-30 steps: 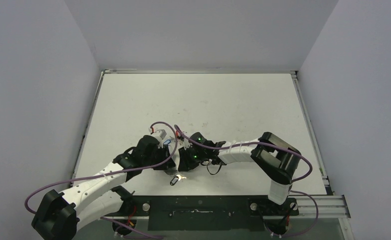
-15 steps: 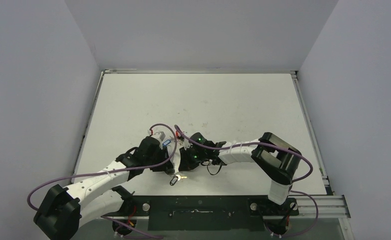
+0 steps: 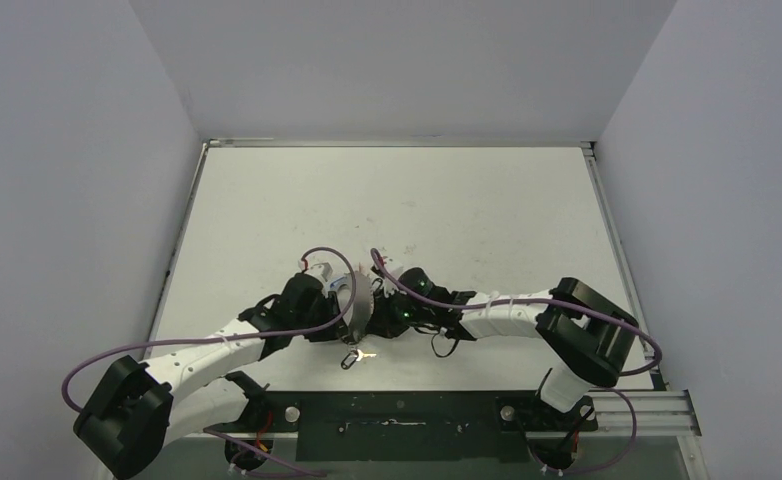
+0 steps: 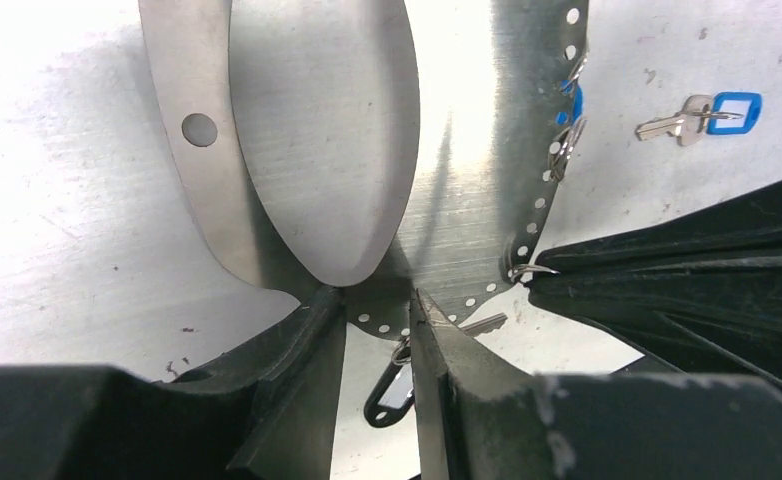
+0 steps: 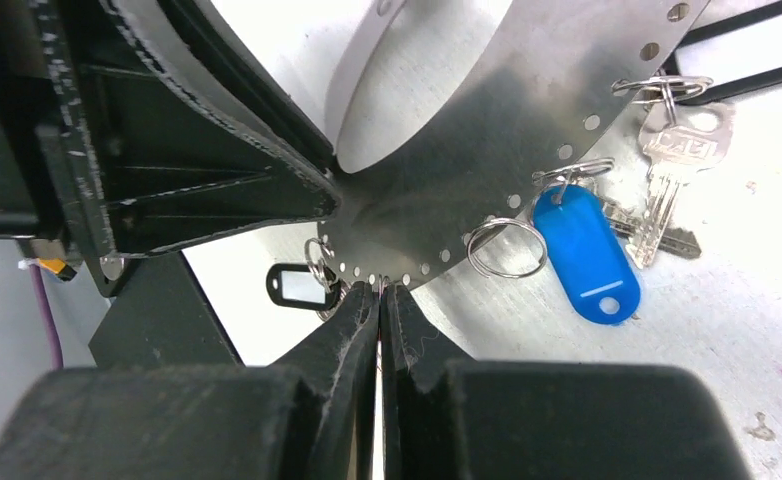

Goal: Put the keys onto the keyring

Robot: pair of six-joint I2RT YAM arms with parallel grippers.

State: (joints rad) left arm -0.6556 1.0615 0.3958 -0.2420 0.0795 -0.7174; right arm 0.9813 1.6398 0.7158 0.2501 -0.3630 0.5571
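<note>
The keyring [image 3: 361, 303] is a wide silvery band with small holes along its edge, held upright between both grippers. My left gripper [image 4: 378, 300] is part open at its lower rim [image 4: 467, 240]. My right gripper [image 5: 379, 288] is shut on a small ring at the perforated edge of the band [image 5: 437, 200]. A key with a blue tag [image 5: 585, 250] hangs by a small ring from one hole, next to a silver key [image 5: 672, 160] and a loose split ring [image 5: 507, 247]. A second key with a light blue tag [image 4: 733, 108] lies on the table. The red-tagged key is out of view.
A key with a black-framed tag [image 3: 351, 358] lies on the white table [image 3: 487, 210] under the band; it also shows in the right wrist view [image 5: 297, 285]. Another black tag frame [image 5: 757, 40] lies behind. Grey walls enclose the table on three sides.
The right arm has swung its elbow to the right and its gripper has shifted slightly right. The band now shows upright between the two grippers. The left arm has barely moved.
</note>
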